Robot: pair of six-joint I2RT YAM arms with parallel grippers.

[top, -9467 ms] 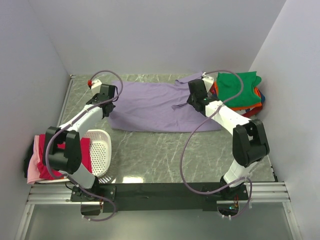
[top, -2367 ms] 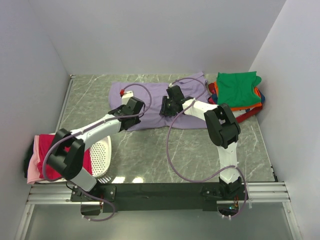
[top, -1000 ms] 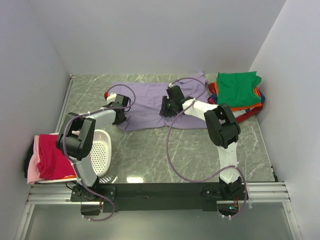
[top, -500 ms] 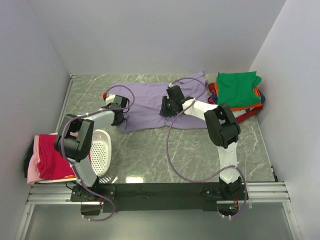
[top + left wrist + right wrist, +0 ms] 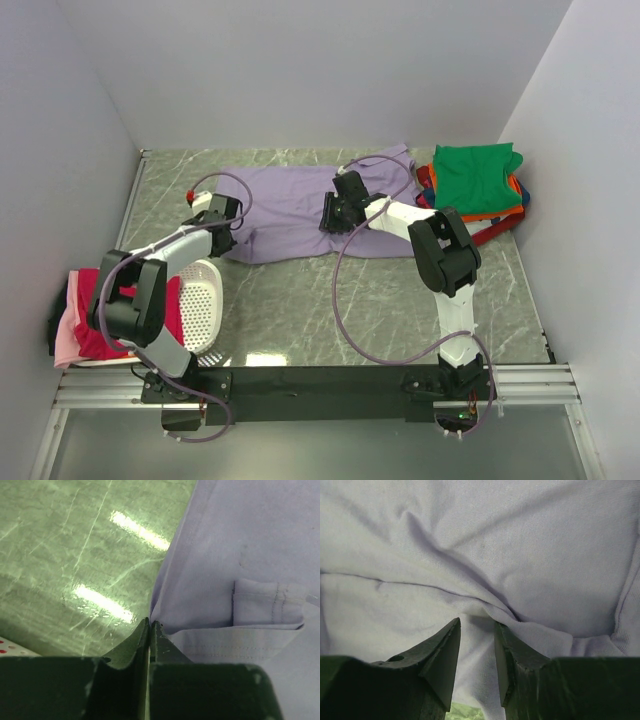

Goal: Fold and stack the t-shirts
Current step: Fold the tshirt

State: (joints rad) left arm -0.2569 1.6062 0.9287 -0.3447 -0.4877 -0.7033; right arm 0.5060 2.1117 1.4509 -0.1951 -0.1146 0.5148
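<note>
A lavender-purple t-shirt (image 5: 290,195) lies spread across the back middle of the table. My left gripper (image 5: 222,225) is at its front left edge. In the left wrist view my left gripper (image 5: 150,622) has its jaws closed, and the shirt's (image 5: 240,540) edge runs to a point at the tips. My right gripper (image 5: 333,218) rests on the shirt's middle. In the right wrist view my right gripper (image 5: 477,625) has its jaws narrowly apart around a raised fold of the shirt (image 5: 495,540), and creases radiate from it.
A stack of folded shirts with green on top (image 5: 478,178) sits at the back right over orange and blue. A white perforated basket (image 5: 203,300) stands at the front left. Magenta and pink shirts (image 5: 88,318) lie to its left. Grey walls enclose three sides.
My left gripper has moved down and toward the front at the shirt's left edge, and the shirt's front left edge now reaches further left. My right gripper has moved left and down onto the shirt's middle.
</note>
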